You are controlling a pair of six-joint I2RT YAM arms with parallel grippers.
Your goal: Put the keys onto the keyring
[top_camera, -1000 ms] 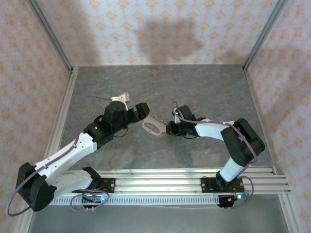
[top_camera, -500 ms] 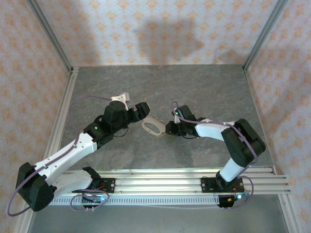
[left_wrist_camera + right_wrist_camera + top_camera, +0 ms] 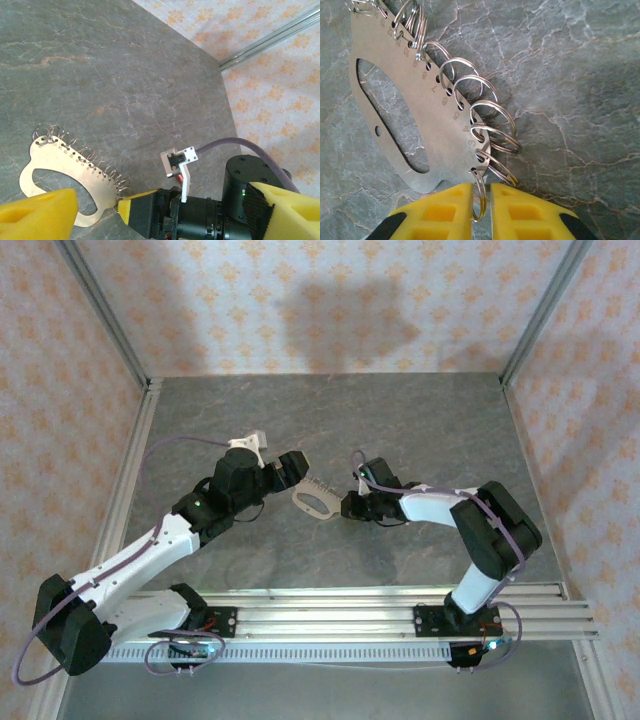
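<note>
The keyring [image 3: 316,502] is a flat pale metal plate with an oval cut-out, lying on the grey table between my two grippers. Several wire split rings hang from numbered holes along its edge [image 3: 405,100]. My right gripper [image 3: 481,210] is closing on the end split ring [image 3: 480,192], which stands upright between the yellow pads [image 3: 445,212]. In the top view the right gripper [image 3: 345,507] sits at the plate's right end. My left gripper [image 3: 293,472] hovers at the plate's left end, open wide [image 3: 160,207], nothing held. The keys are out of view.
The plate [image 3: 60,165] rests on a grey stone-patterned tabletop [image 3: 400,420] enclosed by patterned walls. Aluminium rails [image 3: 380,605] run along the near edge by the arm bases. The right wrist's black body [image 3: 200,220] shows between my left fingers in the left wrist view.
The right arm has shifted very slightly left and its jaws have narrowed a touch on the split ring. The left arm and the plate have stayed in place.
</note>
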